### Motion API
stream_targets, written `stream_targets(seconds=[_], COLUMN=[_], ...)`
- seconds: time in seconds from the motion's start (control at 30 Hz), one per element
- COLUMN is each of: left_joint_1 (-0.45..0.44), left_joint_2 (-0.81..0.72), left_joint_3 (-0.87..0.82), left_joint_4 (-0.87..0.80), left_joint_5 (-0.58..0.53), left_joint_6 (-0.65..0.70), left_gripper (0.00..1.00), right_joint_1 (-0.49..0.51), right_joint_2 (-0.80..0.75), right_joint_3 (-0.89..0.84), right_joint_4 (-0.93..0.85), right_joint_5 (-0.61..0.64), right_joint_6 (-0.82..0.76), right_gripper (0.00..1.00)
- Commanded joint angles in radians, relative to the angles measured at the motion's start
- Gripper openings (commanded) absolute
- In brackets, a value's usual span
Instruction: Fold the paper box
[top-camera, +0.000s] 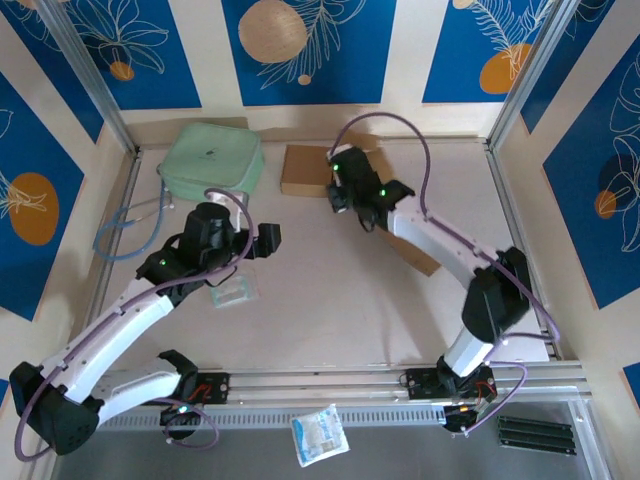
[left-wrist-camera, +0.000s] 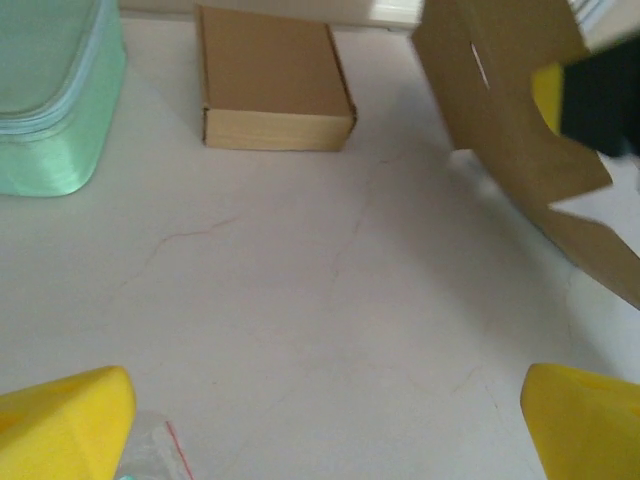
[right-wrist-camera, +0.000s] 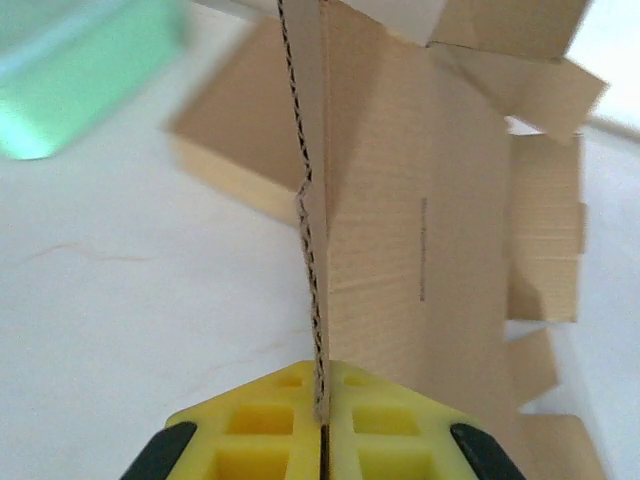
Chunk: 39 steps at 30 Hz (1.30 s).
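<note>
Yellow pads (right-wrist-camera: 270, 435) of the right gripper (right-wrist-camera: 322, 425) are pressed shut on the near edge of the blank (right-wrist-camera: 420, 230), which is held on edge, its long axis running away from the fingers. The left gripper (left-wrist-camera: 320, 425), spread wide and empty, is placed nearer, with the blank to its far right.

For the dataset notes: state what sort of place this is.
Probably a robot test cell, not a home or shop: a white table fenced by aluminium posts, printed blue backdrop panels all round, and the left arm and right arm bolted to a metal rail at its near edge.
</note>
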Motion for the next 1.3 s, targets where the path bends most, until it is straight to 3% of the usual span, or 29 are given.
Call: stream_targets(seconds=[0.0, 0.17, 0.3, 0.47, 0.6, 0.77, 0.9, 1.0, 1.13, 1.27], left_joint_1=[0.07, 0.138, 0.165, 0.175, 0.187, 0.222, 0.229, 0.231, 0.238, 0.251], left_joint_2=[-0.02, -0.023, -0.024, -0.006, 0.031, 0.137, 0.275, 0.391, 0.519, 0.633], left_joint_3=[0.039, 0.058, 0.037, -0.021, -0.051, -0.038, -0.009, 0.007, 0.022, 0.02], left_joint_4=[-0.044, -0.143, -0.203, -0.234, -0.224, -0.185, -0.074, 0.043, 0.144, 0.284], left_joint_5=[0.084, 0.097, 0.077, 0.088, 0.088, 0.157, 0.245, 0.311, 0.3, 0.357], left_joint_6=[0.011, 0.009, -0.039, -0.082, -0.092, -0.124, -0.165, -0.231, -0.283, -0.341], left_gripper=[0.99, 0.99, 0.99, 0.99, 0.99, 0.96, 0.91, 0.85, 0.8, 0.72], right_joint_1=[0.088, 0.254, 0.325, 0.409, 0.411, 0.329, 0.12, -0.03, -0.069, -0.07], right_joint_2=[-0.021, 0.01, 0.112, 0.196, 0.135, -0.077, -0.189, -0.208, -0.233, -0.254], right_joint_3=[-0.119, -0.249, -0.263, -0.265, -0.25, -0.287, -0.285, -0.276, -0.253, -0.24], right_joint_4=[0.12, 0.198, 0.206, 0.213, 0.162, 0.133, 0.076, 0.045, -0.035, -0.09], right_joint_5=[-0.036, 0.014, -0.011, -0.012, -0.052, -0.2, -0.533, -0.799, -0.801, -0.789], right_joint_6=[-0.101, -0.128, -0.087, -0.08, -0.054, -0.002, 0.145, 0.238, 0.235, 0.235], right_gripper=[0.07, 0.08, 0.09, 0.22, 0.36, 0.53, 0.67, 0.86, 0.92, 0.92])
